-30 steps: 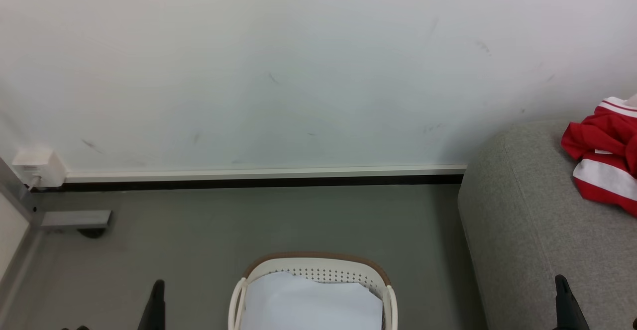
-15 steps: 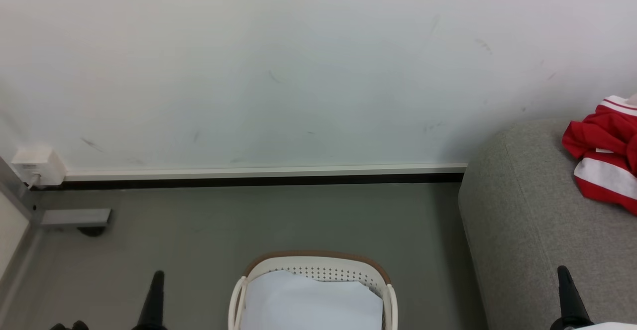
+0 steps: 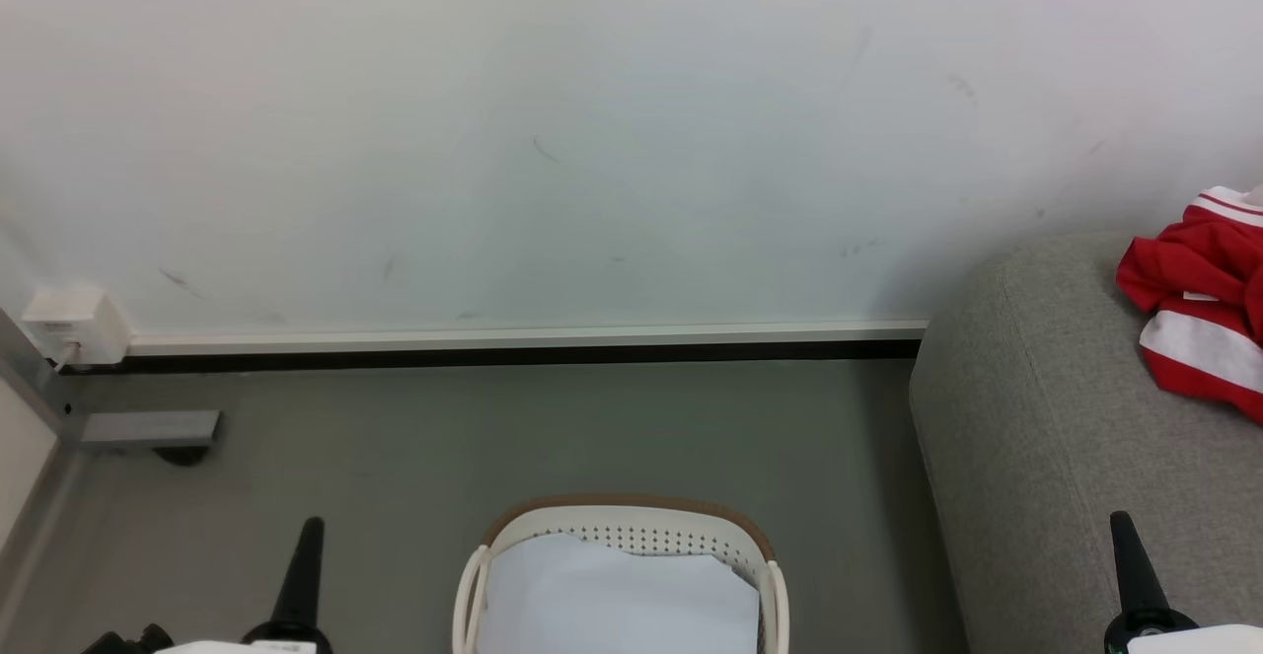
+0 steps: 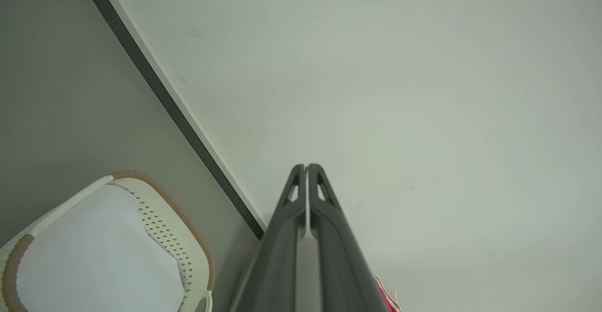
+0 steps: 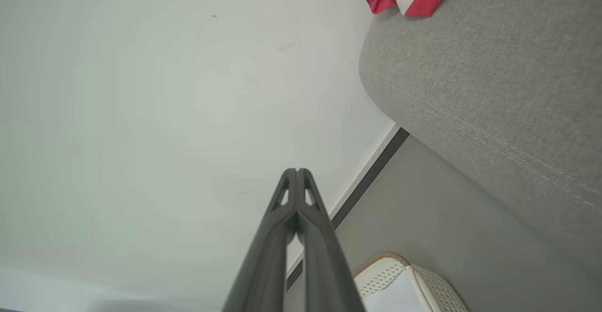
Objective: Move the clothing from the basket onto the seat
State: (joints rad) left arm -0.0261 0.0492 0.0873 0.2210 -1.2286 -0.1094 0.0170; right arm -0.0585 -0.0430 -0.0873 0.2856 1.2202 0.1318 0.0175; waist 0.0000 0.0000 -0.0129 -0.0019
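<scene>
The seat [image 3: 1046,417] stands right of the basket [image 3: 631,518] on the floor [image 3: 493,437]. The basket holds a white sheet [image 3: 612,600]. The clothing [image 3: 1199,309] lies on the seat, apparently crumpled; the frame edge cuts it off. Left gripper [image 4: 306,166] and right gripper [image 5: 297,171]: jaws pressed together, empty.

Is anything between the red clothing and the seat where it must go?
Nothing visible does: the clothing already lies on the seat, apart from the basket, which holds a white sheet.
</scene>
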